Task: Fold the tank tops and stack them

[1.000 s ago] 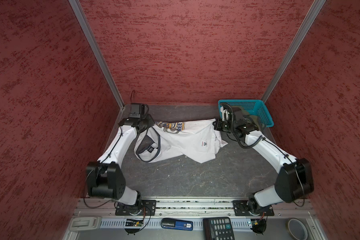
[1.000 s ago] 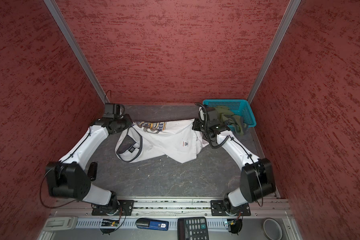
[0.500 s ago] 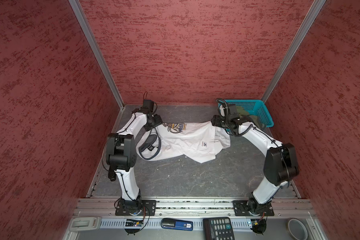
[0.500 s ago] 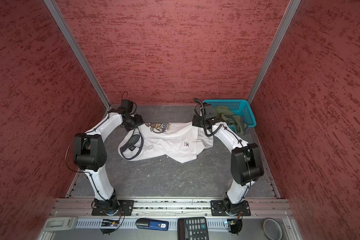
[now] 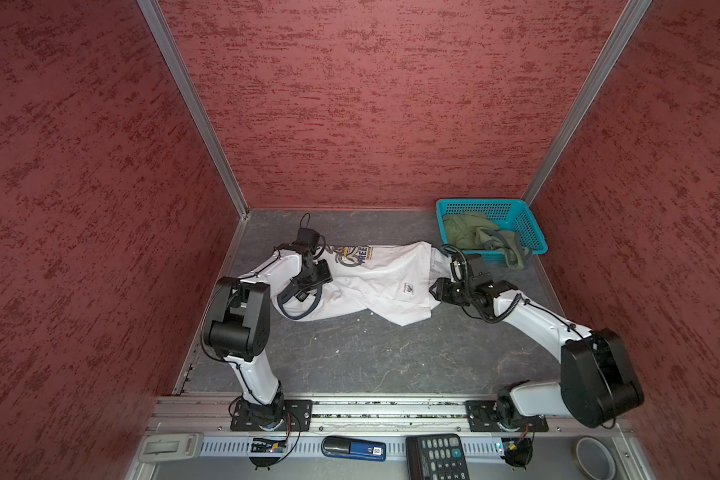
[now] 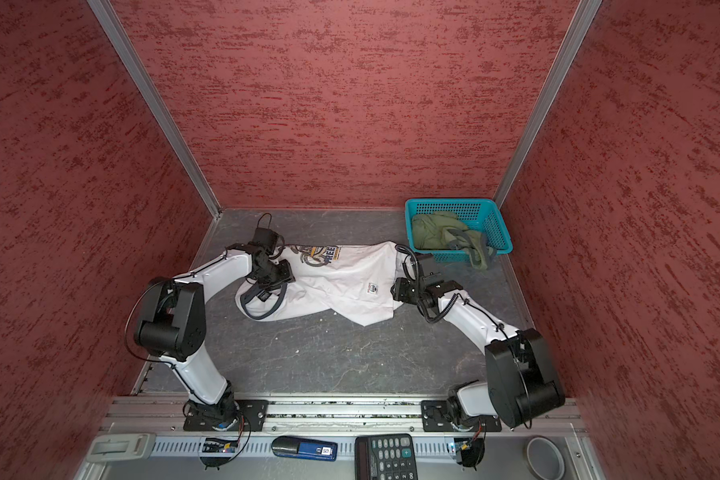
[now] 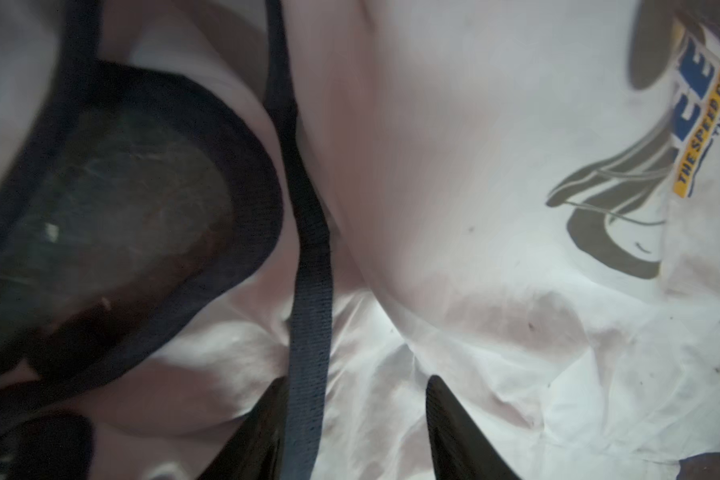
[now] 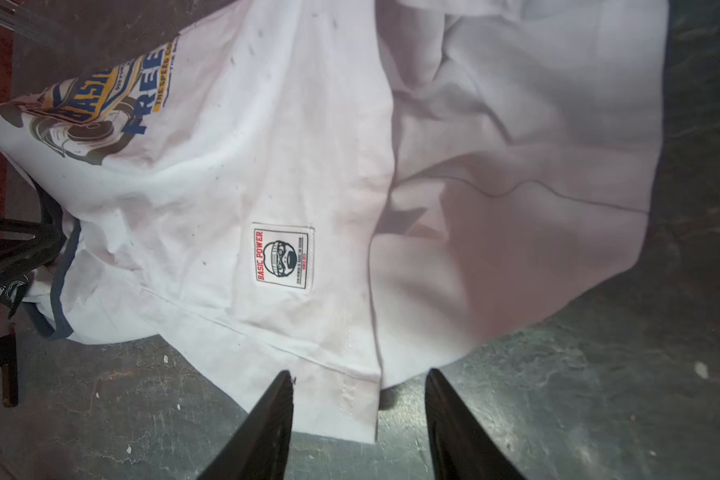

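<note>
Evidently the step in hand is taking a fresh hold for the first fold. The white tank top [image 5: 391, 286], soft cloth with navy trim and a blue-and-yellow chest print, lies rumpled and unfolded along the far edge of the scuffed grey table [image 5: 371, 357]. Its strap end is toward the far left corner and its hem toward the far right. The olive green tank top [image 5: 470, 235] sits crumpled in the teal perforated plastic basket [image 5: 479, 203] in the far right corner, one end hanging over the rim.

To do it well, each side should probably pinch both layers close to an edge. Both should lift together and keep the cloth taut, so the bunched near flap falls straight before it is laid over.

The left pincer [image 7: 356, 382] is roughly half open, low over the shoulder end. A navy strap [image 7: 308, 249] runs just inside one finger [image 7: 262, 419], with white cloth under the gap and nothing clamped. The right pincer [image 8: 358, 374] is likewise about half open and holds nothing. Its fingers [image 8: 449, 415] straddle the hem corner, which lies in the gap near the small sewn label [image 8: 283, 257].
</note>
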